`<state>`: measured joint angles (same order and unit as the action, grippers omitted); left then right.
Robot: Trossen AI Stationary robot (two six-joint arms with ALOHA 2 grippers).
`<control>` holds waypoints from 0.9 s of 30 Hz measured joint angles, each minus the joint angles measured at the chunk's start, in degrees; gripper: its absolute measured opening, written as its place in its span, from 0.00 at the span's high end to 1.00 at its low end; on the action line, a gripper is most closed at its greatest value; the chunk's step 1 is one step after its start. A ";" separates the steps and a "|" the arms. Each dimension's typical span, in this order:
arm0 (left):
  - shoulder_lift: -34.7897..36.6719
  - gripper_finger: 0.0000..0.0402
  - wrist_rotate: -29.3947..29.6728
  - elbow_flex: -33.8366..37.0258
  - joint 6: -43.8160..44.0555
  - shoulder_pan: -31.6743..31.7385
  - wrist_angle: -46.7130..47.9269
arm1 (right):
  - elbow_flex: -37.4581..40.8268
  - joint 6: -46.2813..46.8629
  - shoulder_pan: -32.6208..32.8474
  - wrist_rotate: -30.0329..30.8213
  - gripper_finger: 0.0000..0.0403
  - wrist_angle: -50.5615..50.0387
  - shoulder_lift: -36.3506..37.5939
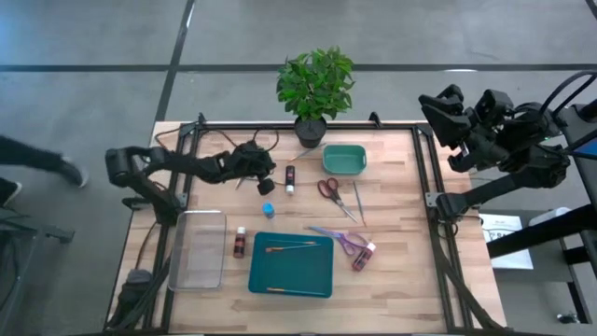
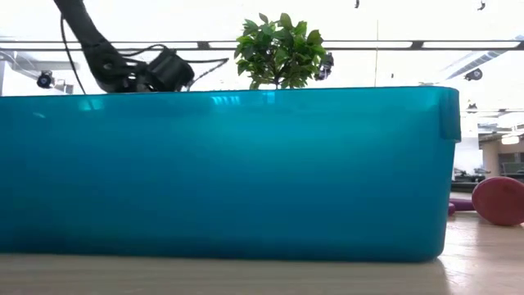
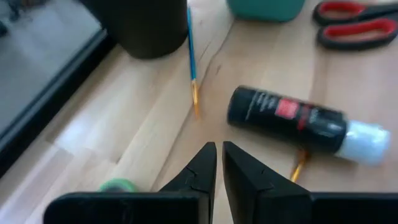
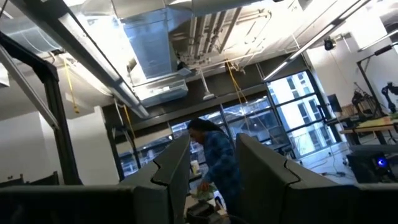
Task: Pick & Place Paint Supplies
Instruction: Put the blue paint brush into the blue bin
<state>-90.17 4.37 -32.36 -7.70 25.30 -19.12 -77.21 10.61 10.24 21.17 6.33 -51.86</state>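
Two arms show from above: the left tool [image 1: 265, 166] hangs low over the worktop [image 1: 401, 233] near its far left part, and the right tool [image 1: 438, 110] is lifted off beyond the far right corner, pointing up into the room. In the left wrist view the left tool [image 3: 219, 163] has its fingers pressed almost together with only a thin slit between them, pinching nothing. Just ahead of its tips lies the black bottle [image 3: 298, 121] on its side, its white cap pointing toward the red scissors [image 3: 357, 25]; a blue brush [image 3: 191, 59] lies beside it, and an orange handle end pokes out from under the bottle. From above, the black bottle [image 1: 290, 178] lies just right of the left tool, with a blue bottle [image 1: 268, 210] standing a little nearer. A dark red bottle [image 1: 241, 244] lies between the clear tray [image 1: 198, 250] and the teal lid [image 1: 291, 265]. One orange brush [image 1: 291, 245] rests on that lid's far part. A pinkish bottle [image 1: 363, 255] lies touching the purple scissors [image 1: 340, 240]. A small teal bin [image 1: 344, 159] sits by the plant [image 1: 315, 86]. The right tool [image 4: 208, 174] has its fingers parted with empty space between them; a person [image 4: 217, 163] stands in the room behind it.
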 joint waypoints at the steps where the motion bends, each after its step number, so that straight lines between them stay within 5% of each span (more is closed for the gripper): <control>1: -0.96 0.91 -0.05 -1.00 0.00 0.46 0.09 | 0.00 0.17 0.00 0.00 0.68 0.02 0.00; 14: -7.84 0.68 -5.71 -12.74 -1.31 4.12 10.09 | 0.09 1.03 0.02 -0.59 0.68 -1.88 0.09; 27: -12.34 0.67 -12.95 -13.54 0.44 7.12 7.26 | 0.11 0.98 0.02 -0.61 0.68 -3.18 1.28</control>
<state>-102.51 -8.58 -45.91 -7.27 32.42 -11.86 -77.10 11.60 10.26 20.56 3.15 -50.57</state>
